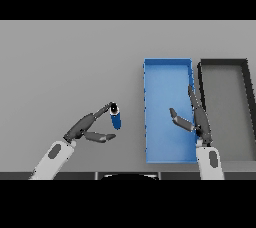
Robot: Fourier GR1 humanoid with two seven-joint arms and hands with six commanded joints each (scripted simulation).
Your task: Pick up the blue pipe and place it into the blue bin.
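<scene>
Head view: the short blue cylindrical pipe stands on the grey desk just left of the blue rectangular bin, left hand relaxed, fingertip touching its top, seemingly reaching to grasp; right hand splayed over that bin.

You see one plain grey table filling the whole view, matte, evenly lit, with no hard shadows. On its right side sits a dark grey bin, apparently empty.
</scene>
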